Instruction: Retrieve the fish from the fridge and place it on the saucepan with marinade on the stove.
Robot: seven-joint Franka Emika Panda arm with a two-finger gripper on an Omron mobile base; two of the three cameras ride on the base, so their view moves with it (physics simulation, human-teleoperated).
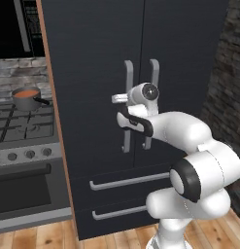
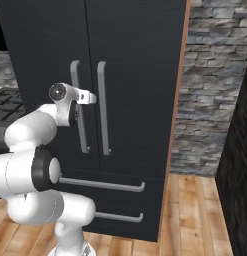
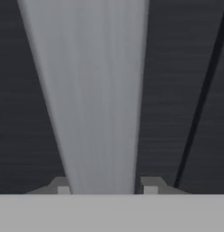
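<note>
Gripper on the fridge handle

The gripper is clamped on the left door handle of the closed fridge; the saucepan sits on the stove.

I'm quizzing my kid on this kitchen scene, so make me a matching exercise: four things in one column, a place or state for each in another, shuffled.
Things:
1. saucepan
2. fridge
3. gripper
4. stove

Place or state:
A. doors closed
B. left of the fridge
C. on a back burner
D. shut on the left door's handle

Pairs: 1-C, 2-A, 3-D, 4-B
</note>
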